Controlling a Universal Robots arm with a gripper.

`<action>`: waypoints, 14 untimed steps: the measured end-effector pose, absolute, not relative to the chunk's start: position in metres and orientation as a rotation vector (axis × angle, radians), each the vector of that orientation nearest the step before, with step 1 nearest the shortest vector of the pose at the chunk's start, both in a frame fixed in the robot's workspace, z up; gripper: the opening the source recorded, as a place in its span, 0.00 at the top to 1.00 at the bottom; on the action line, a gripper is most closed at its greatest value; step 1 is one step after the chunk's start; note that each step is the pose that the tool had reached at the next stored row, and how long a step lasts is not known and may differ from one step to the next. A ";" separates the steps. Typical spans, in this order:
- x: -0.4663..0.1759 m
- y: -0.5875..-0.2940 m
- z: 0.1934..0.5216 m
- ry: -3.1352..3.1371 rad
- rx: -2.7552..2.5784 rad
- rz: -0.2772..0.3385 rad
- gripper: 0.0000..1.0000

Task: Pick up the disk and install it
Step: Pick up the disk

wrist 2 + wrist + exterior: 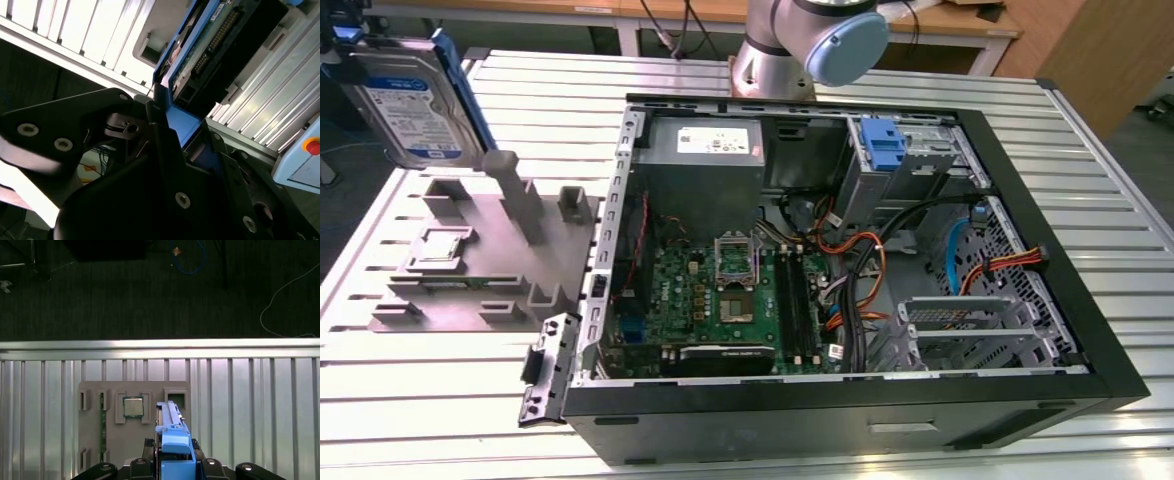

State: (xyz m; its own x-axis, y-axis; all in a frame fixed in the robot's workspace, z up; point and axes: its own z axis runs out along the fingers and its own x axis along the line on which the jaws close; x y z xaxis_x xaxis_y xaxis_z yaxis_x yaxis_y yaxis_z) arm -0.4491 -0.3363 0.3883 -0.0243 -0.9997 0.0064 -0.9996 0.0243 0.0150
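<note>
Above the grey tray [467, 262], claw [174, 460] clamped on the disk [403, 95].
Held by its blue frame [462, 82], so it hangs clear of the computer case [827, 402].

We log a robotics lab: robot arm base [781, 60] on slatted aluminium table [1107, 200], open PC case [854, 405], grey fixture tray [467, 275], wooden desks [947, 25] far behind.

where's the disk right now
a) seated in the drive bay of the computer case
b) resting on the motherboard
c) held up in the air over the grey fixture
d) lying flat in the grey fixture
c: in the exterior view the disk is up off the table above the grey fixture, and in the first wrist view its blue carrier is clamped in the gripper.
</note>
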 end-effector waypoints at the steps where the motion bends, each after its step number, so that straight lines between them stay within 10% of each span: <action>1: -0.449 -0.336 0.389 -2.243 2.189 -0.021 0.64; 14: -0.449 -0.336 0.395 -2.260 2.207 -0.063 0.64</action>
